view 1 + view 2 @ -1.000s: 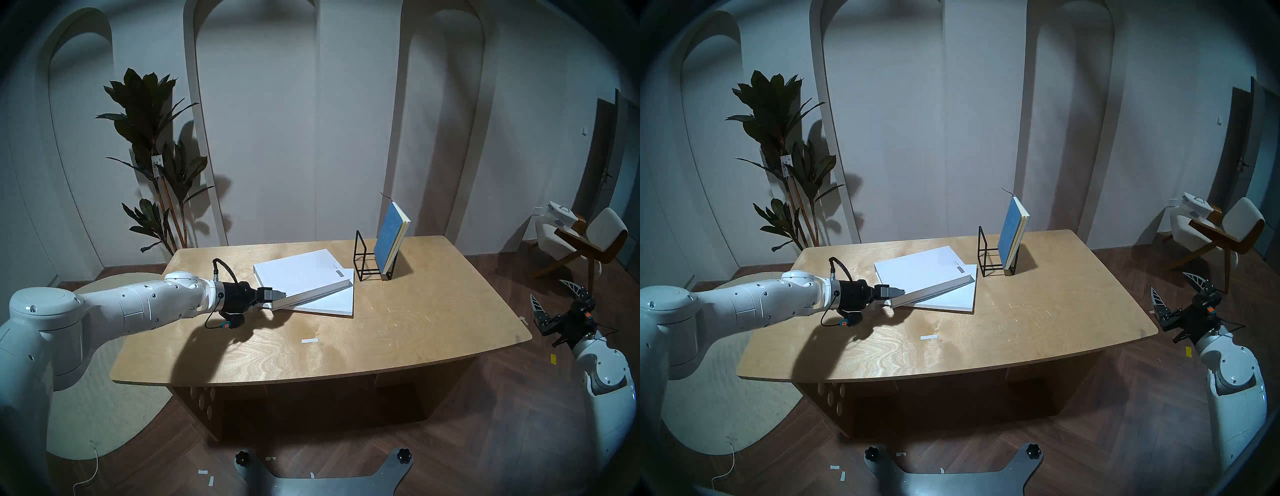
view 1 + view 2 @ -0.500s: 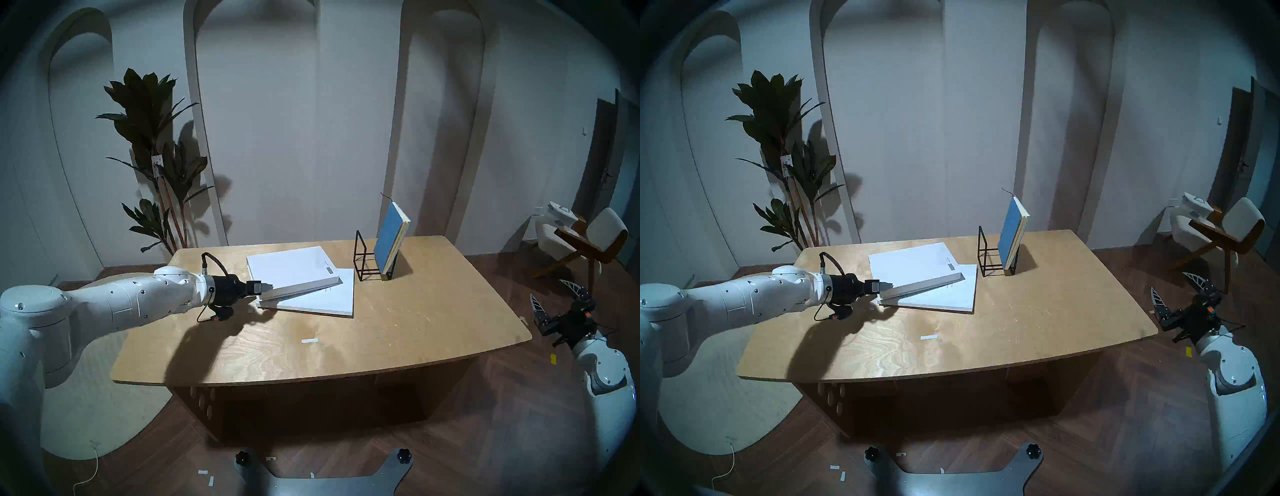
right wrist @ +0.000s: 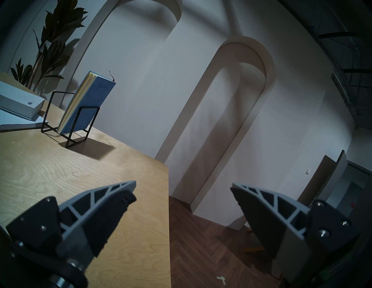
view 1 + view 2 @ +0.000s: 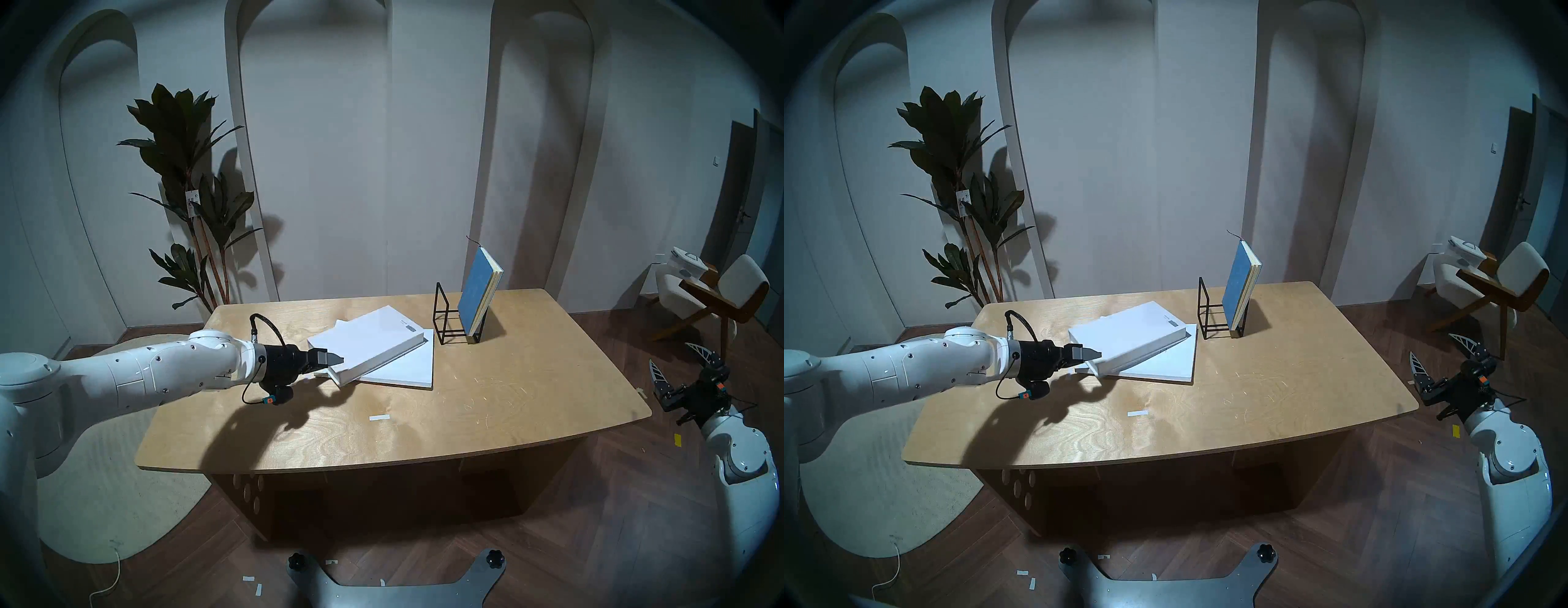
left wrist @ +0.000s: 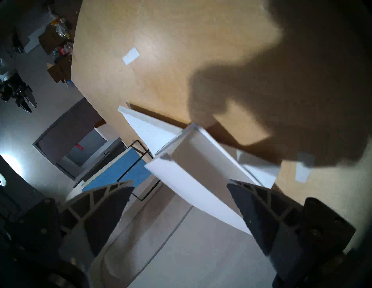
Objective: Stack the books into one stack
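The thick white hardcover book (image 4: 367,344) hides much of the large thin white booklet (image 4: 407,367) beneath it, and the print on both is too small to read. In the left wrist view the blue-covered notebook (image 5: 112,175) is partly hidden behind a grey ribbed finger (image 5: 104,203), and the whole view is blurred.

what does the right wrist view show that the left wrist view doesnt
Only the right wrist view: the blue notebook's yellowed page edges.

Only the left wrist view: the left hand, open around the thick white book's near corner, and a tape strip on the table.

Both: the right hand, open off the table's end, that notebook leaning in the black wire rack, and the white booklet.
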